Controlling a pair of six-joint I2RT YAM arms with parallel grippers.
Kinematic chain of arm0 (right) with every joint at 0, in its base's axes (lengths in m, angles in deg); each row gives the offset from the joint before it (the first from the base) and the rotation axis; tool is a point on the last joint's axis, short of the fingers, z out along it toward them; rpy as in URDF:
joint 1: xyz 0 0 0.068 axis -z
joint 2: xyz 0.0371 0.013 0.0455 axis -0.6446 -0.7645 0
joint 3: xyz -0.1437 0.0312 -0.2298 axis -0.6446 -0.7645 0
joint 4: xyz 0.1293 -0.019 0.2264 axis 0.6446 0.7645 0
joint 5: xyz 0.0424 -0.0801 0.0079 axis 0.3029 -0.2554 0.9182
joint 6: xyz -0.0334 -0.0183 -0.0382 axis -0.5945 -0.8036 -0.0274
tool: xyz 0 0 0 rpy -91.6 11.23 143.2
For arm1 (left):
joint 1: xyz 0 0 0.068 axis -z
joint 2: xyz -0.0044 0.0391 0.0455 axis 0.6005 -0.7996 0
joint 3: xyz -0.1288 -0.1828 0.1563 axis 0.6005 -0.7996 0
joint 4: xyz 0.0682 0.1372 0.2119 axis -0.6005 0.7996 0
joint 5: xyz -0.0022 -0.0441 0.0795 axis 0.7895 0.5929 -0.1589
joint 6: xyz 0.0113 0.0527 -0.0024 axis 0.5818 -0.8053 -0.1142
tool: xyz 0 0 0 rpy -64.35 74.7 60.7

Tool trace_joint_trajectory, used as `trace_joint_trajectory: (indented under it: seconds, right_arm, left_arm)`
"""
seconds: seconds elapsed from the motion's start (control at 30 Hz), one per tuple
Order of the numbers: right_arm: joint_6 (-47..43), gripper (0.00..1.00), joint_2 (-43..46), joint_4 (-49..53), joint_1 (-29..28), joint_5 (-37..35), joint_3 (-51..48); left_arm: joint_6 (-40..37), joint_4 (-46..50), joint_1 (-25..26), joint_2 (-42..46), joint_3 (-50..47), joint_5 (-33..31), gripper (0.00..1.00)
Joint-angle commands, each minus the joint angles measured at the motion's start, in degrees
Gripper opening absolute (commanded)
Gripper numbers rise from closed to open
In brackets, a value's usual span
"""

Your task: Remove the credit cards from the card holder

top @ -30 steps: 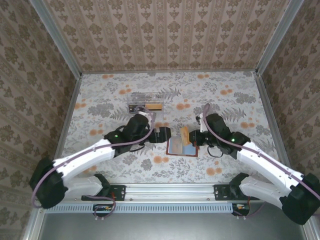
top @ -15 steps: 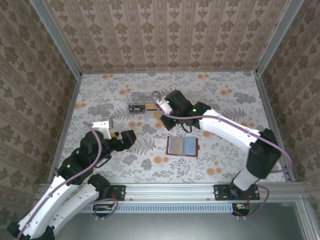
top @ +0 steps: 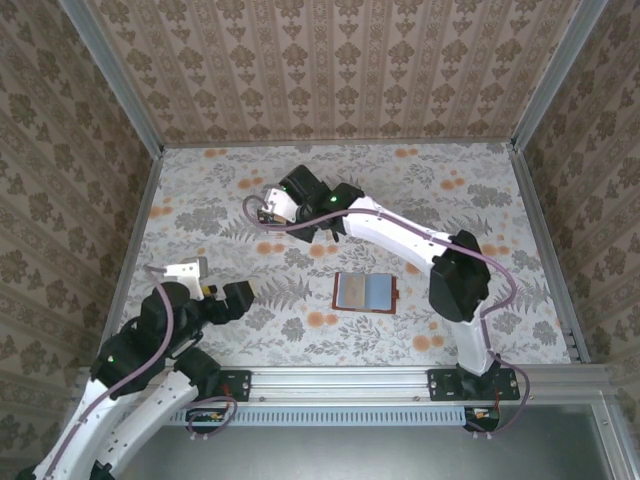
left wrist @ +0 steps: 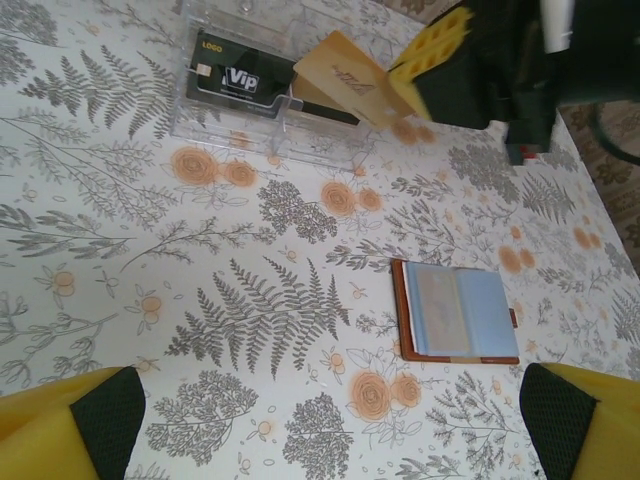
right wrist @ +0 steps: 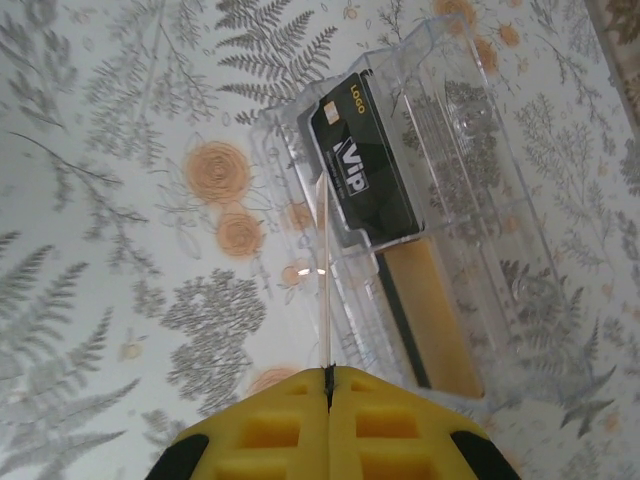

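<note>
Right pincer (right wrist: 328, 375), clamped on tan card (left wrist: 345, 75), had swung from wallet (top: 365, 292) to above clear box (right wrist: 470, 150). Left pincer (left wrist: 330, 425) pulled back, wide, empty. Wallet lay open on worktop (top: 500, 200); release probably next.

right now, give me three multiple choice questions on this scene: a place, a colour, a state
1. Where is the card holder? A in the left gripper; B on the table, apart from both grippers; C on the right arm.
2. What colour is the card in the right gripper? A tan; B green; C white.
3. The left gripper is: A shut on a card; B open and empty; C shut on the card holder.
1 B: it lies open on the tabletop, nothing touching it. 2 A: the left wrist view shows its tan face. 3 B: its jaws stand wide apart, nothing between.
</note>
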Motion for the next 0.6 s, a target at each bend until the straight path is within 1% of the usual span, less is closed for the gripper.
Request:
trace_joint_trajectory:
  seconds: [0.0, 0.23, 0.57]
  right_arm:
    - [-8.1, 0.00, -3.6, 4.0, 0.0, -4.1, 4.1]
    - [-14.4, 0.00, -6.4, 3.1, 0.0, -9.1, 5.4]
    - [-16.6, 0.00, -8.5, 1.2, 0.7, -11.3, 5.7]
  left_arm:
    - [-1.3, 5.9, -0.5, 1.8, 3.1, -2.8, 1.00]
    - [-0.7, 7.8, -0.5, 3.5, 3.9, -3.8, 1.00]
    - [-0.6, 8.2, -0.6, 2.4, 4.0, -4.3, 1.00]
